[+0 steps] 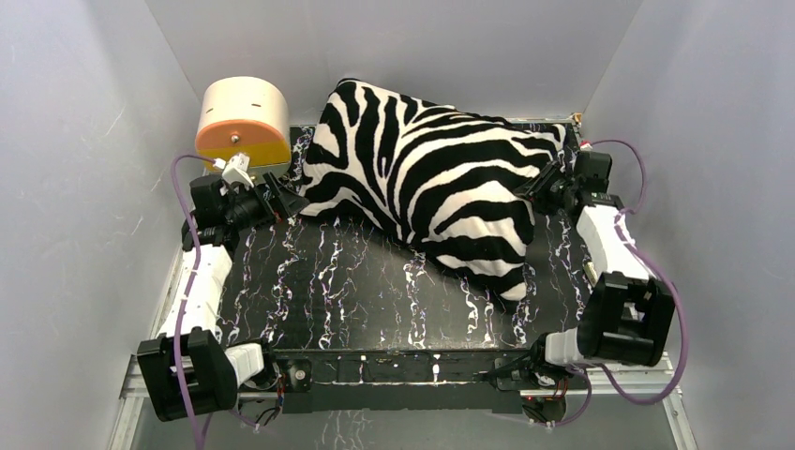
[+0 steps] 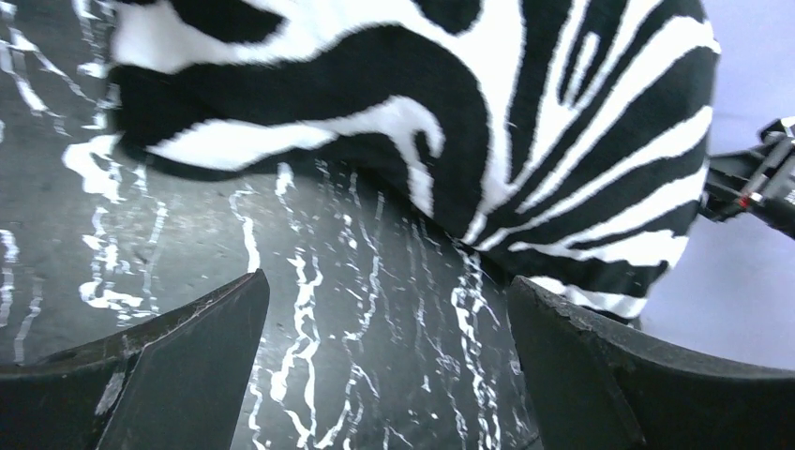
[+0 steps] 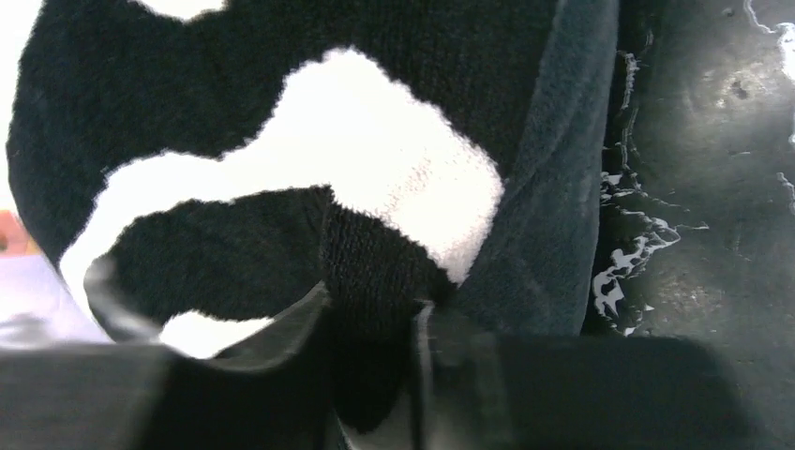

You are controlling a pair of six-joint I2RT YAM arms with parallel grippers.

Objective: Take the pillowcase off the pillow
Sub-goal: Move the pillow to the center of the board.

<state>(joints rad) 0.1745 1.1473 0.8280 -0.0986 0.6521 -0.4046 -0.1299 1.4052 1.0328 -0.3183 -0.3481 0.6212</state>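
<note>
The zebra pillowcase (image 1: 431, 178) lies fat and puffy on the dark worktop (image 1: 356, 281), running from the back left toward the front right. The left tool (image 1: 281, 199) sits just beside its left end, with both fingers (image 2: 187, 356) spread wide and nothing between them. The right tool (image 1: 542, 183) is at the right edge of the pillowcase, and its fingers (image 3: 281, 330) are squeezed tight on a fold of the stripy cloth. A cream and orange drum (image 1: 244, 122) stands in the back left corner
</note>
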